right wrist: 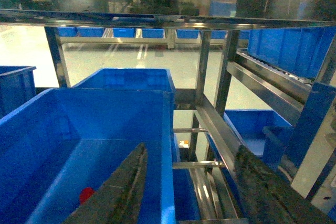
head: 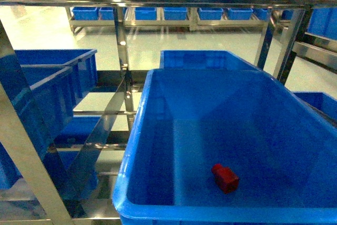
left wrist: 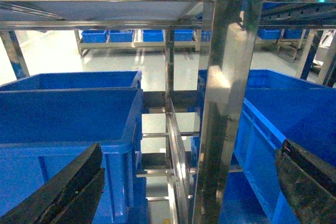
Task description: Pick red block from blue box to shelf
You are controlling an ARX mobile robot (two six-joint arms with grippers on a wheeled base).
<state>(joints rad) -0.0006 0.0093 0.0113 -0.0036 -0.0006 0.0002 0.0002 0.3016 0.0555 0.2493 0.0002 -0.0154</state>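
Right wrist view: claw (right wrist: 186, 192) half-closed above blue box (right wrist: 167, 129).

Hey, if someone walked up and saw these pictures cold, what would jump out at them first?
Probably the red block, the one warm spot in all that blue, lying alone on the floor of the big blue box near its front. Next would be the shelf, its shiny steel posts and rails framing the bins. Both wrist views show grippers, left gripper open and right gripper half-closed, holding nothing.

Both end effector pairs: dark, flat, tapered fingers (left wrist: 68, 190) w/ rough, scuffed surfaces (right wrist: 118, 192).
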